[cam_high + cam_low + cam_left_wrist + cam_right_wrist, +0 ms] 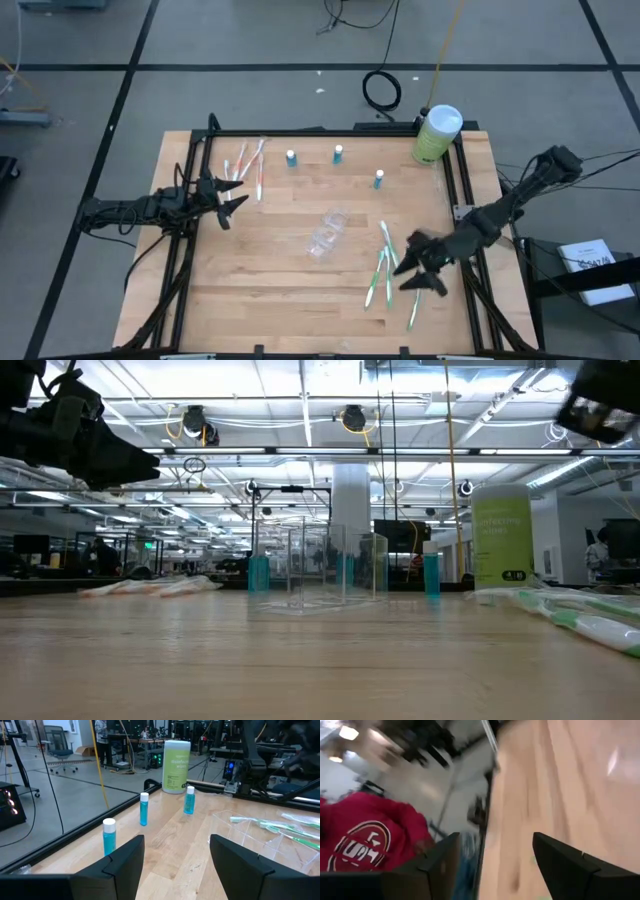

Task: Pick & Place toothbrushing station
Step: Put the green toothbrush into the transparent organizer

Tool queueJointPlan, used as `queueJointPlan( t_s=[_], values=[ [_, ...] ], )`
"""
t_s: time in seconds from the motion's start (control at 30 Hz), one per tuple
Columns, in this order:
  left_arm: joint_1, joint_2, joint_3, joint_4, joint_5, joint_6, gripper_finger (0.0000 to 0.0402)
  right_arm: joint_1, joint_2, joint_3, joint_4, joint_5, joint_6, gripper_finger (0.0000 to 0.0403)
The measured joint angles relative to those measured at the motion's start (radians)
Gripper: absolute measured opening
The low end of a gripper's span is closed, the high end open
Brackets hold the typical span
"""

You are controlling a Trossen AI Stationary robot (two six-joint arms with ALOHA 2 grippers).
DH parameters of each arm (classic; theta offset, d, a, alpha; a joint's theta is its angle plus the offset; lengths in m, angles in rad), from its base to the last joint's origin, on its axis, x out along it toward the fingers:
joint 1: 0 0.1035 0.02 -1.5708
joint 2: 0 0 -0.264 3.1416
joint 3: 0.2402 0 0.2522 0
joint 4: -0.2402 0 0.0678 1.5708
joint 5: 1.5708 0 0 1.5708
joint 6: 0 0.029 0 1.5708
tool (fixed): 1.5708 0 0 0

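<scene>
The toothbrushes you are after split into two lots: green-white toothbrushes (385, 262) lie loose on the desk (270, 290) just beside your right gripper (418, 270), whose jaws stand wide apart with nothing between them, hanging above the desk's right side. Your left gripper (226, 198) hovers at the left edge with its jaws partly open and equally empty, close to the pink-white toothbrushes (248, 165) scattered near the far left corner. Out from there, the clear holder (328, 233) stands upright near the middle of the desk, well apart from both arms. Three blue tubes (337, 154) stand in a loose row along the far side, and the pale-green canister (436, 134) sits at the far right corner. Nothing looks placed yet, so you seem to be at the first pick. The next move likely calls for lowering the right jaws squarely across one thin green brush handle, singling it out from its neighbours.
</scene>
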State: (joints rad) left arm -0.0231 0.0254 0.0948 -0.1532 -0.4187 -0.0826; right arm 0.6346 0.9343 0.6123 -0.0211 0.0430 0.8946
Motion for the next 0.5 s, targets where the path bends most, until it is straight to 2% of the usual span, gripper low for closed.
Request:
queueJointPlan(
  t_s=[0.13, 0.27, 0.5],
  values=[
    [0.000, 0.000, 0.000, 0.000, 0.000, 0.000, 0.0234, 0.052, 0.145, 0.066, -0.153, -0.117, 0.374, 0.0224],
    [0.000, 0.000, 0.000, 0.000, 0.000, 0.000, 0.0234, 0.099, 0.245, 0.067, -0.247, -0.130, 0.726, 0.0209],
    [0.000, 0.000, 0.000, 0.000, 0.000, 0.000, 0.0234, 0.106, 0.351, 0.067, -0.403, -0.147, 1.047, 0.0194]
  ],
)
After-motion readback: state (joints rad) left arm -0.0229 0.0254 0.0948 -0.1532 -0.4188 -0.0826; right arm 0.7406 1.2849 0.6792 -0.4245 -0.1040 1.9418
